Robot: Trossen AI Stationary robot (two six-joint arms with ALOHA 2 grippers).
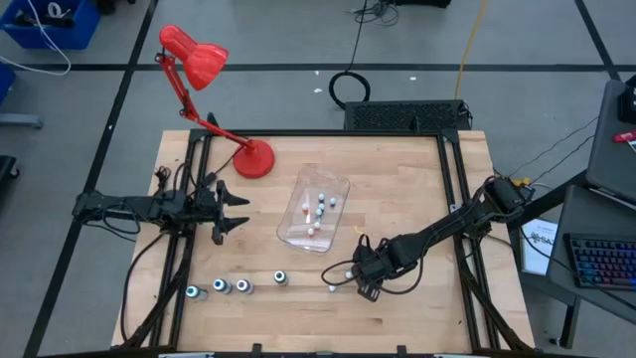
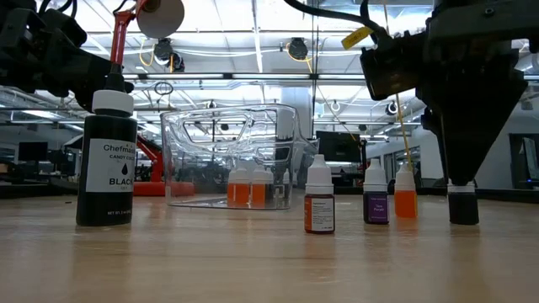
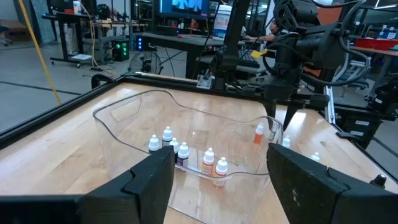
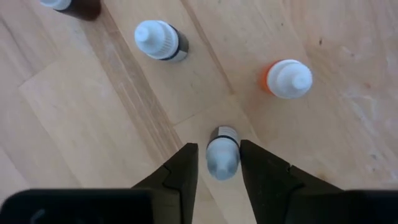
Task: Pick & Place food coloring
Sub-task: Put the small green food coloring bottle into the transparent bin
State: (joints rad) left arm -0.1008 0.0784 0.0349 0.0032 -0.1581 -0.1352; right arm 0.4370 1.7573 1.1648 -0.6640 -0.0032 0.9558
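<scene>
Right gripper is positioned low over the front-right part of the light wooden table, fingers pointing straight down. In the right wrist view a small white-capped dark bottle is seen between the two dark fingers; the fingers are spread to either side of it, and contact cannot be confirmed. In the low view the same bottle is seen standing on the table under the gripper tip.

Two more small bottles are standing just beside it: an orange-tinted one and a dark one with a white cap.

Left gripper is held at the left side of the table, fingers spread apart with nothing between them, aimed at the clear plastic tub. Several small white-capped bottles are contained in the tub, some orange-tinted.

A row of four larger dark round bottles with teal-white tops is set along the front-left edge, well apart from the tub. One, labelled black, is seen close up in the low view.

A red desk lamp is standing at the rear-left of the table.
</scene>
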